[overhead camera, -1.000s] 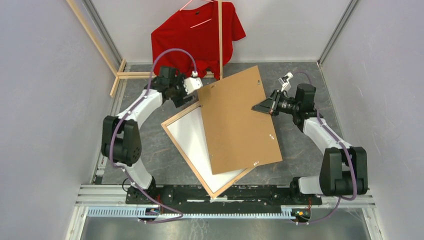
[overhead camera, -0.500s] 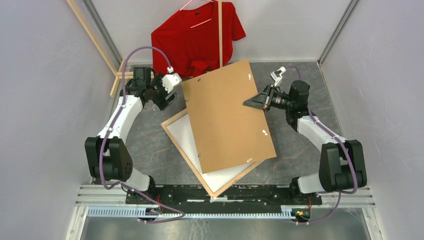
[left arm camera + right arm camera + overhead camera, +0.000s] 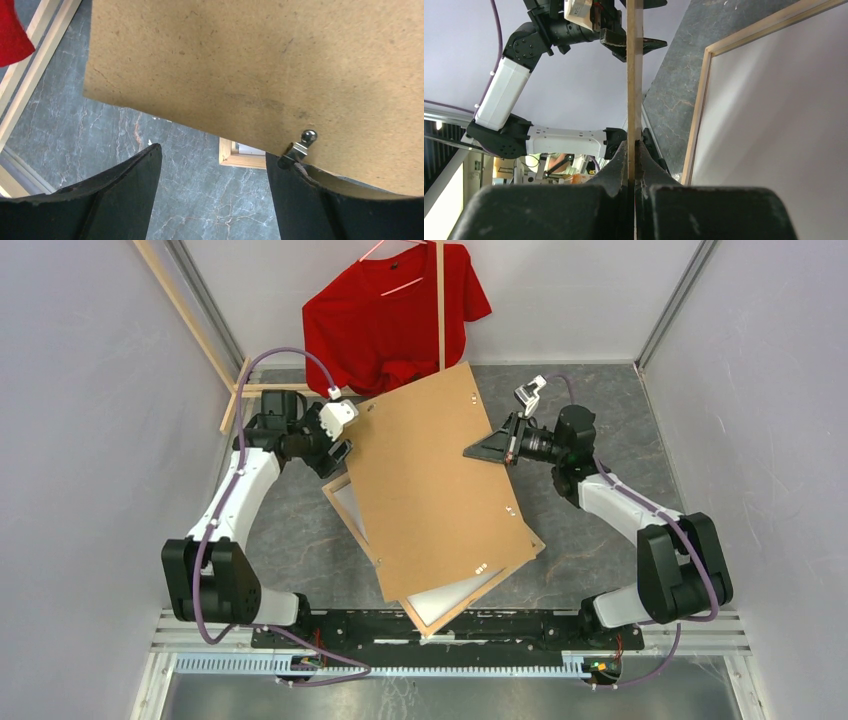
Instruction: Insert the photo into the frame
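Two stages appeared to remain, as we judged it: lowering the backing into place and fastening it. The large, thin, rectangular pale-wood frame [image 3: 696, 125] lay flat on the grey marbled surface [image 3: 290, 540], bare wood face up. Inside it we saw what we took to be the large rectangular paper photo [image 3: 443, 597], lying with its plain white back up; its printed side was hidden from us. Above both, tilted and skewed to the frame, hung the flat brown hardboard backing sheet [image 3: 430, 480]. The right gripper [image 3: 633, 145] pinched it tightly at its right edge. The left gripper [image 3: 214, 152] stood wide and empty just beside the sheet's far-left corner, near a small metal turn-clip [image 3: 300, 147]. We found no brand, label or writing that could be read anywhere.
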You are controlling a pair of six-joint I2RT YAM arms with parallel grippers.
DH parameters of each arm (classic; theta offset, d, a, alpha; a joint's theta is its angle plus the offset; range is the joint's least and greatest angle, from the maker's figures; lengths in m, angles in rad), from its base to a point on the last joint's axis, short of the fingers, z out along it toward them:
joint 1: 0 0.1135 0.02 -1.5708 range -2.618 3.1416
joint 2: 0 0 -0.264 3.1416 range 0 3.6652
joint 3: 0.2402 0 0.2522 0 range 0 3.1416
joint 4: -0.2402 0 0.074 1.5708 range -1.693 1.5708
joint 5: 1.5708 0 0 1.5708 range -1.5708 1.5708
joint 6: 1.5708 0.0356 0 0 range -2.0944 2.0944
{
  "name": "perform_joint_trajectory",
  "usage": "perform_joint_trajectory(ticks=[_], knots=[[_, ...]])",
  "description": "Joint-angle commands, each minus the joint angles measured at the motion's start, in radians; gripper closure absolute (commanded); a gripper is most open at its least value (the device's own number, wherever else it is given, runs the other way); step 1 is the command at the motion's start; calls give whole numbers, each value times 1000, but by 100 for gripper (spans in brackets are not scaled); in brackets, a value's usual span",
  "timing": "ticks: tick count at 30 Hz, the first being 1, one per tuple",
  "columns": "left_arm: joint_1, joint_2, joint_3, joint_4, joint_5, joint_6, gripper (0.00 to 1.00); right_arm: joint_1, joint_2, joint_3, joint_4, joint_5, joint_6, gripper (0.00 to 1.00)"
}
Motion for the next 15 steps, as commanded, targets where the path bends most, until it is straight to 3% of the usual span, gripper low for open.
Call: perform_joint_trajectory(ticks=[1,15], knots=[[-6,-52,-17,48,47,-97,18,23,-25,-23,104,16,72,100],[-6,-35,-35,186,-78,-217,19,75,-40,-118,177,19,111,100]])
